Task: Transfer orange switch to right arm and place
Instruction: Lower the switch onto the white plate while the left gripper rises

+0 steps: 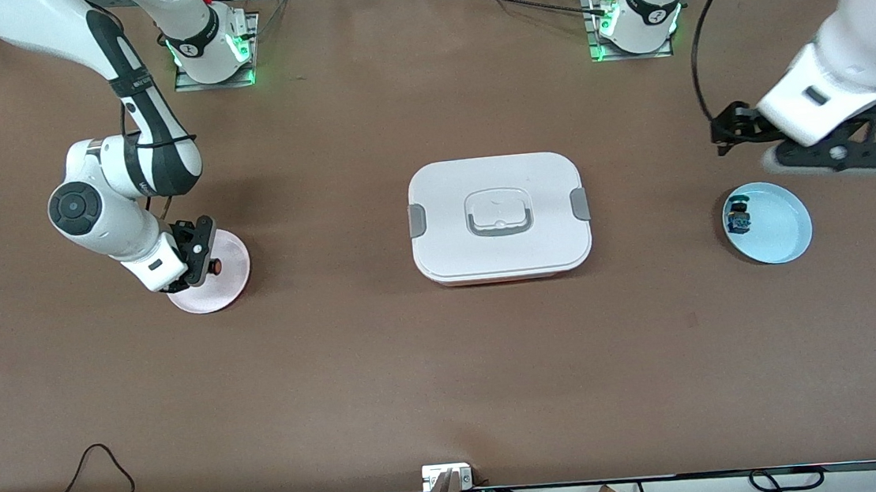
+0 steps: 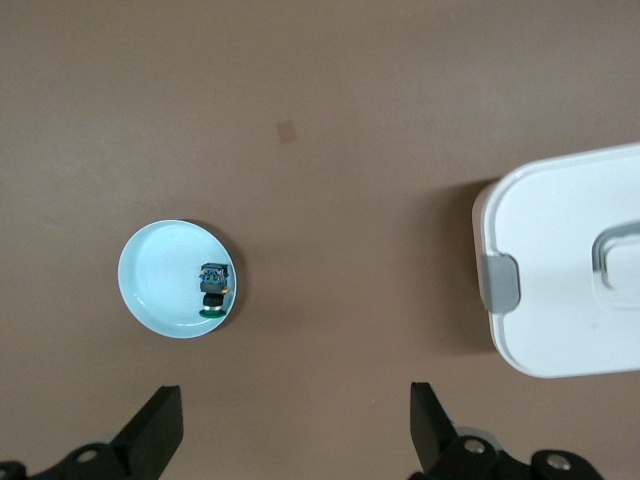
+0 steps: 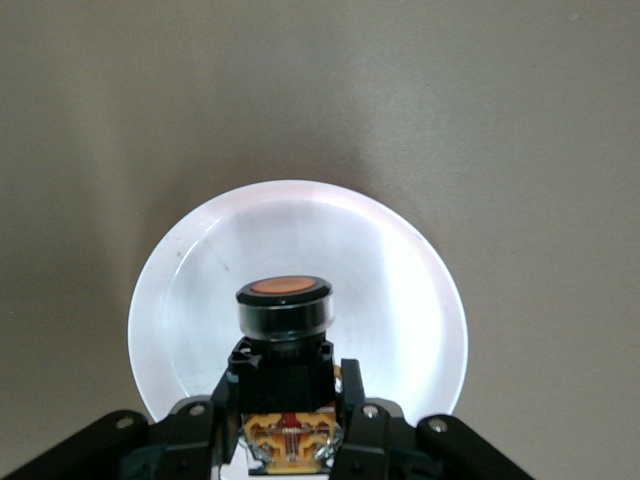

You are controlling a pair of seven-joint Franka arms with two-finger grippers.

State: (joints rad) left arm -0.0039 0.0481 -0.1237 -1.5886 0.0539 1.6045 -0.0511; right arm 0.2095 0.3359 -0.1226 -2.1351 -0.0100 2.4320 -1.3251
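The orange switch, black with an orange round cap, is held between the fingers of my right gripper just over the pink plate at the right arm's end of the table. In the right wrist view the switch stands cap outward, the right gripper shut on its body, with the plate under it. I cannot tell if the switch touches the plate. My left gripper is open and empty, up over the table beside the blue plate. Its fingers stand wide apart in the left wrist view.
A similar black switch with blue-green parts lies in the blue plate, also seen in the left wrist view. A white lidded box with grey clips sits at the table's middle. Cables run along the table's front edge.
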